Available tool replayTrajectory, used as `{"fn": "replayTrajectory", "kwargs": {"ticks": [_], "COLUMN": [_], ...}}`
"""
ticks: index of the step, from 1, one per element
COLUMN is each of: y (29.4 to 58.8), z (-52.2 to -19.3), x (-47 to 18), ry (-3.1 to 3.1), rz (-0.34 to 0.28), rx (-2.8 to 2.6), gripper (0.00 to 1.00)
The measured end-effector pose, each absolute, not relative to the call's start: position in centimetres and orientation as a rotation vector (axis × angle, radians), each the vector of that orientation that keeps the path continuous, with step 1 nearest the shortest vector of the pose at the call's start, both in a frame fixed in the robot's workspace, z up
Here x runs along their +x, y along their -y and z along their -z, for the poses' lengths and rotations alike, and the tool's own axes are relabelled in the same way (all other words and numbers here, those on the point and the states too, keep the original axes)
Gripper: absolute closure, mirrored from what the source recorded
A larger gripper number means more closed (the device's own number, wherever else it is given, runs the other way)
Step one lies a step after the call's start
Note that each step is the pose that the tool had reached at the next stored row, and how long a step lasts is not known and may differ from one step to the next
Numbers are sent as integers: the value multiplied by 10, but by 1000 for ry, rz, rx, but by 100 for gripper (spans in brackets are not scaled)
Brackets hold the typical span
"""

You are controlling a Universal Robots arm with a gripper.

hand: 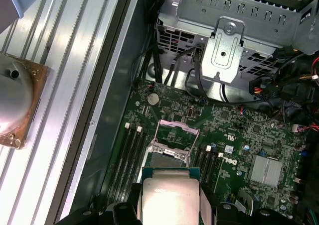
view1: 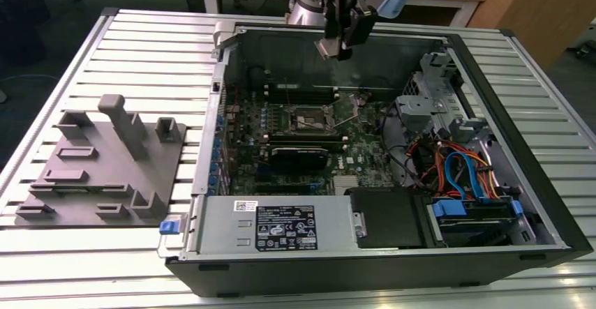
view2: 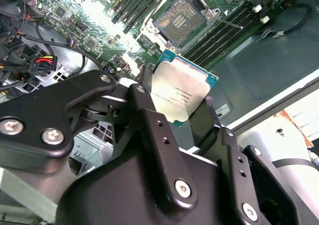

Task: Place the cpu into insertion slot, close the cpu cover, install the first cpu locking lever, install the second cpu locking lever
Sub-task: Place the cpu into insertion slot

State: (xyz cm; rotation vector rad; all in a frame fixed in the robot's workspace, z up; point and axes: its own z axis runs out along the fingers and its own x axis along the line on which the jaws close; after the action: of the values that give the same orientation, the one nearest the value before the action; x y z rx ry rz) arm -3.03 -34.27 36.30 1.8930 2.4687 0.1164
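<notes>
Finding: the hand [view1: 336, 44] is pinching the cpu [view2: 183, 88] by two opposite edges, one black finger [view2: 143, 93] on each side. The chip's silvery top faces the wrist cameras and it is held clear of the board.

In the exterior view the hand hangs above the far wall of the open computer case [view1: 521, 114], at 12 o'clock from the insertion slot [view1: 310, 118] and well apart from it.

The slot lies bare with its dark contact field exposed. In the first wrist view the cpu cover [hand: 178, 125] stands swung up on the slot's far edge, away from the chip. In the second wrist view a thin locking lever [view2: 227, 22] lies swung out from the slot's corner.

Clearances: rows of long black memory slots [view2: 222, 33] run close along both flanks of the slot. In the exterior view the drive cage [view1: 430, 103] rises at 3 o'clock from it.

The case rests on the slatted table [view1: 84, 58], and a grey fixture [view1: 102, 162] sits at 9 o'clock from the case, apart from it.
</notes>
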Motion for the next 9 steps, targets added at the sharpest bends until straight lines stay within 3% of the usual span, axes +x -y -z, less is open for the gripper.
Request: {"fn": "replayTrajectory", "kwargs": {"ticks": [9], "y": [343], "z": [-359], "x": [-31], "ry": [-2440], "rz": [-115], "rx": [1929], "gripper": [46]}}
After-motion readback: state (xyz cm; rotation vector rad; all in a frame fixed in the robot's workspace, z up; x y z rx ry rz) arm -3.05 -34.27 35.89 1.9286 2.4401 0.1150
